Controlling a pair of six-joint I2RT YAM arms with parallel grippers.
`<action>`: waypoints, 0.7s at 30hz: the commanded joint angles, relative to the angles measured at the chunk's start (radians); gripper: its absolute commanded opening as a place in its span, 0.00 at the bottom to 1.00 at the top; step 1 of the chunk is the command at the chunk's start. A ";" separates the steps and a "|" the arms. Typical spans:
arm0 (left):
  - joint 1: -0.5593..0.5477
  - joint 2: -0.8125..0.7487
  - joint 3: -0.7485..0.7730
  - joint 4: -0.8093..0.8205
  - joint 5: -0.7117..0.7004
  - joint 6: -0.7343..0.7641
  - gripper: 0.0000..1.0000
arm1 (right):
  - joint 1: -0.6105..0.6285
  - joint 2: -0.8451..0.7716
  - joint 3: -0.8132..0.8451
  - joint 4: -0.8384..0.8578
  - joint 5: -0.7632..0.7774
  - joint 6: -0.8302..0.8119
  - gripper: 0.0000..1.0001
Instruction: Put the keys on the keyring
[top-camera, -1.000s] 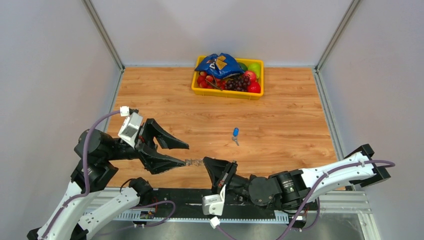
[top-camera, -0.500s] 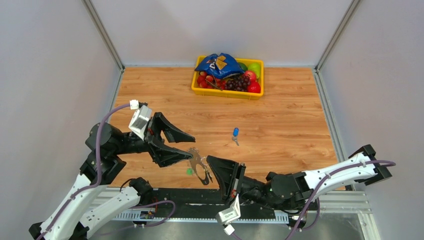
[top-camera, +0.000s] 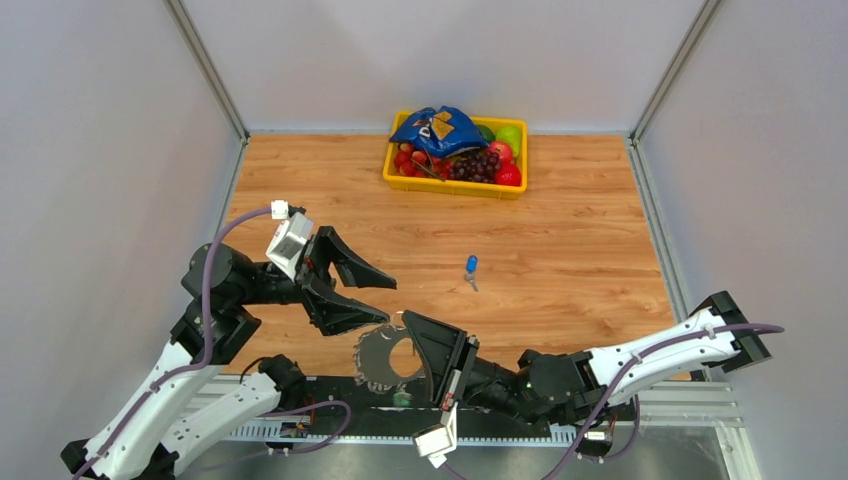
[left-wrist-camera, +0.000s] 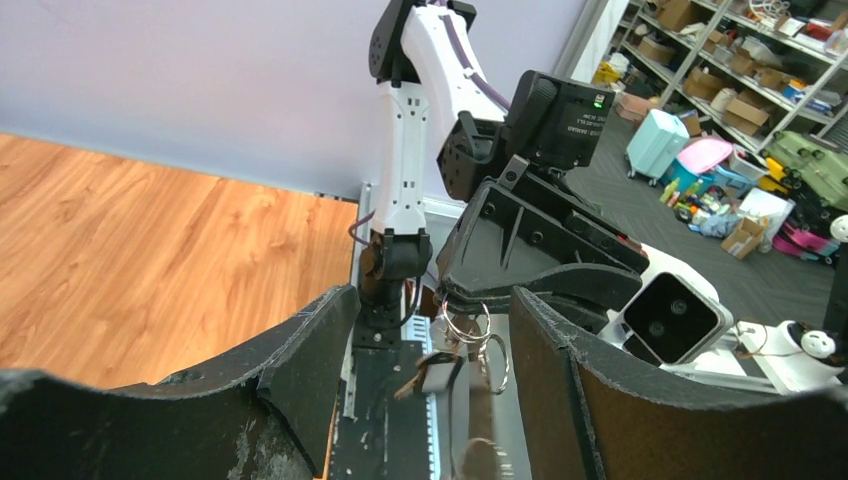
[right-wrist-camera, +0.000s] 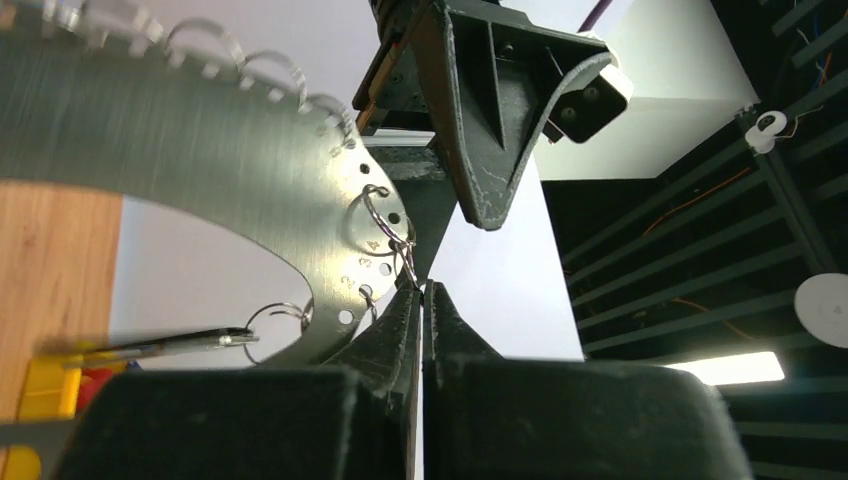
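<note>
The keyring (top-camera: 372, 356) is a flat grey metal hoop with a jagged edge, held up over the table's near edge. My right gripper (top-camera: 408, 321) is shut on one of its small split rings (right-wrist-camera: 404, 262); in the right wrist view its tips (right-wrist-camera: 422, 290) pinch together under the hoop (right-wrist-camera: 200, 150). A thin key (right-wrist-camera: 165, 345) hangs from another ring. One blue-headed key (top-camera: 470, 266) lies alone on the table. My left gripper (top-camera: 388, 300) is open just left of the hoop, holding nothing. In the left wrist view its fingers (left-wrist-camera: 310, 340) flank the rings (left-wrist-camera: 465, 325).
A yellow basket (top-camera: 455, 186) with fruit and a blue bag stands at the back of the wooden table. Grey walls close in the left, right and back. The black rail with the arm bases (top-camera: 330, 395) runs along the near edge.
The right arm has swung the keyring round so its flat face shows from above. The left gripper has moved right, towards it.
</note>
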 joint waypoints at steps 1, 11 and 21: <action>-0.002 0.005 -0.011 0.073 0.044 -0.030 0.67 | 0.005 0.029 0.013 0.127 0.066 -0.124 0.00; -0.002 0.000 -0.032 0.110 0.066 -0.062 0.68 | -0.002 0.076 -0.026 0.332 0.098 -0.295 0.00; -0.002 0.042 -0.030 0.125 0.107 -0.111 0.59 | -0.009 0.066 -0.032 0.348 0.076 -0.338 0.00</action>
